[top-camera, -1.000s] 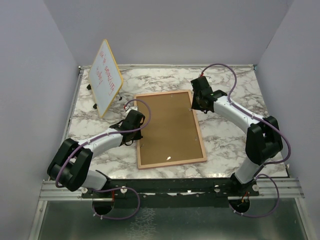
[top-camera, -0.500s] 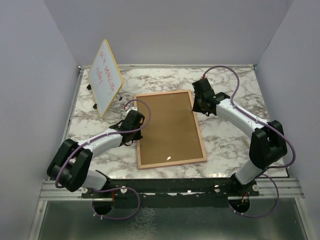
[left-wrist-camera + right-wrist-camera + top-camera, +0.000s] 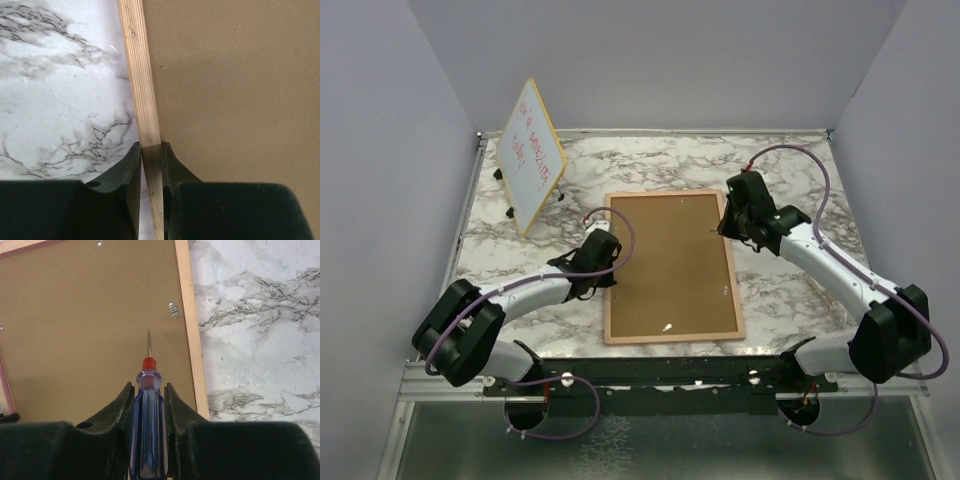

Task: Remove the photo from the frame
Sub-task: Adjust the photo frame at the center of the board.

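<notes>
Left hand (image 3: 151, 149) clamped on frame (image 3: 141, 85) edge; right hand (image 3: 148, 390) clamped on screwdriver (image 3: 147, 420).
Its fibreboard back (image 3: 670, 262) faces up, hiding the photo.

Robot lab booth: plain grey walls (image 3: 650, 60), marble-print table (image 3: 790, 285), aluminium mounting rail (image 3: 895, 380).

Marble-patterned table (image 3: 790, 290) bearing everything, frame (image 3: 670, 265) lying back-up on it between left gripper (image 3: 607, 262) and right gripper (image 3: 728, 222), yellow-edged whiteboard (image 3: 532, 155) standing tilted beyond the left gripper
</notes>
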`<move>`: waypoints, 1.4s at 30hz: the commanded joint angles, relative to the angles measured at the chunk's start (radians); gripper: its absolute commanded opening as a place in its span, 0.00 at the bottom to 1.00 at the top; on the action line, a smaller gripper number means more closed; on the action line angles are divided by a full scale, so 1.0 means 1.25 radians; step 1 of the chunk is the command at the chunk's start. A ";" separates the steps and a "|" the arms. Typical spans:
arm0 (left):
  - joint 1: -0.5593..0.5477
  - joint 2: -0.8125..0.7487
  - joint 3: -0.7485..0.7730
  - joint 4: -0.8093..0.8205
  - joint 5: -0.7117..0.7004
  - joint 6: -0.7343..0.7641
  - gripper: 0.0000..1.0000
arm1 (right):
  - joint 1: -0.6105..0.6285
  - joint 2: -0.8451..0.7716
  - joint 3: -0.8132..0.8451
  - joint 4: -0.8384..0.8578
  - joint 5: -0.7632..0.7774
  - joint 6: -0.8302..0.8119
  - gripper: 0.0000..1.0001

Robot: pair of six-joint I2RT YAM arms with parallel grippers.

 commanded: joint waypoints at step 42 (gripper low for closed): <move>0.012 0.042 0.129 -0.186 0.031 0.032 0.77 | -0.022 0.033 0.016 -0.092 0.072 0.004 0.01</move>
